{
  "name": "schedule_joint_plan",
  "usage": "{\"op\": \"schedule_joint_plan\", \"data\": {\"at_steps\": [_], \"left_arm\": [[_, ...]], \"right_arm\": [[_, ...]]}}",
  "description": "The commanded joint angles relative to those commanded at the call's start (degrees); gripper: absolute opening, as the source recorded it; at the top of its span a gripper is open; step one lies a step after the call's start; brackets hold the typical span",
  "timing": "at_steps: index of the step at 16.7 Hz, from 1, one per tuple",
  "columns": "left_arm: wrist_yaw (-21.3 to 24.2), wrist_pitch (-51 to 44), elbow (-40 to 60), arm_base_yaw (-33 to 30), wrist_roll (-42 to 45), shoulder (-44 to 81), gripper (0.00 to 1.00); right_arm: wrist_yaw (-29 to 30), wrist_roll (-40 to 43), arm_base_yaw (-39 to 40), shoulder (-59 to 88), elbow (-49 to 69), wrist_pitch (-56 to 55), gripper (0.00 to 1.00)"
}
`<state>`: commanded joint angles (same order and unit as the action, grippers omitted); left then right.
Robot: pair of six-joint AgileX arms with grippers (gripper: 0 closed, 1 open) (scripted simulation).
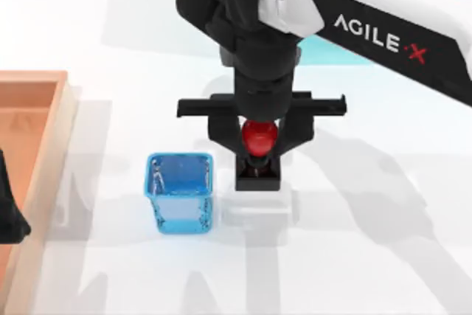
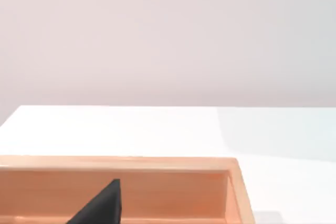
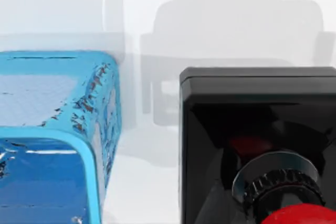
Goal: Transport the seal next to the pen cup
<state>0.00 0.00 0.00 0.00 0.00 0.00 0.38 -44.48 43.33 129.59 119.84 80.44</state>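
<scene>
Holding the seal, a black square-based stamp with a glossy red ball knob (image 1: 259, 136), in my right gripper (image 1: 260, 138), fingers clamped on the knob. It sits just right of the translucent blue square pen cup (image 1: 181, 191), close but apart; base looks on or just off the white table (image 1: 369, 241). Risk: drifting left bumps the cup, and an early release could tip the stamp. Right arm reaches in from far right, wrist pointing down. Left gripper (image 1: 9, 215) is parked at the left edge over the wooden tray (image 1: 40, 86).
</scene>
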Motion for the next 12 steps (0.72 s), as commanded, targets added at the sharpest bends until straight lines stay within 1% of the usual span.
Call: {"op": "schedule_joint_plan", "data": {"at_steps": [12], "left_arm": [[0.0,0.0,0.0,0.0,0.0,0.0,1.00]], "right_arm": [[0.0,0.0,0.0,0.0,0.0,0.0,0.90]]}}
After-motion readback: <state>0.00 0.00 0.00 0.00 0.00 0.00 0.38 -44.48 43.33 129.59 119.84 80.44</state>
